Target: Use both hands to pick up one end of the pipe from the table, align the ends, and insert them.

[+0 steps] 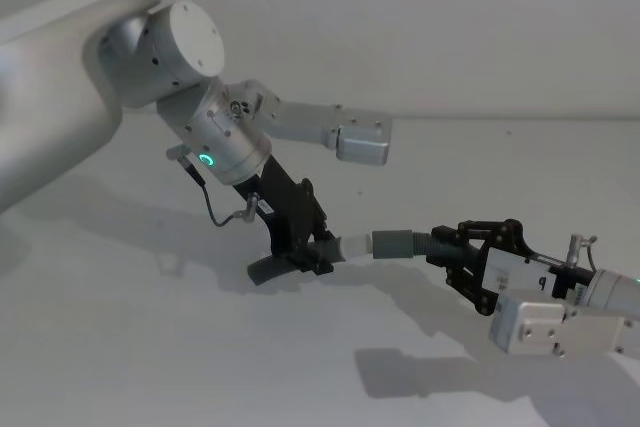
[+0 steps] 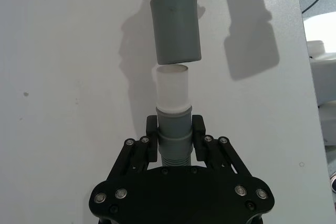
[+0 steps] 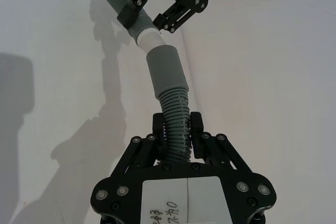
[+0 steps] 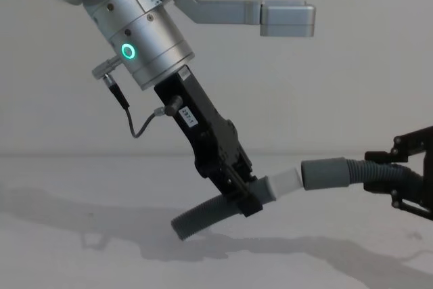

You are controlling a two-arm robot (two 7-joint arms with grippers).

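Observation:
The pipe is in two ribbed grey pieces, both held above the table [image 1: 150,347]. My left gripper [image 1: 310,252] [image 2: 175,129] [image 4: 247,197] is shut on the piece that carries the white spigot [image 1: 355,245] [image 2: 173,87] [image 4: 284,182]; its ribbed tail [image 1: 268,269] [image 4: 203,218] hangs down behind. My right gripper [image 1: 450,247] [image 3: 178,124] is shut on the ribbed hose just behind the wide grey sleeve [image 1: 392,243] [image 2: 176,27] [image 3: 167,72] [image 4: 326,172]. The spigot's tip meets the sleeve's mouth, with most of the white part still showing. From the right wrist the two ends look slightly angled to each other.
The left arm's silver cylinder with its green ring light [image 1: 208,159] [image 4: 127,51] leans in from the upper left. A grey camera bracket [image 1: 362,139] [image 4: 287,19] juts out above the pipe. The off-white table carries the arms' shadows.

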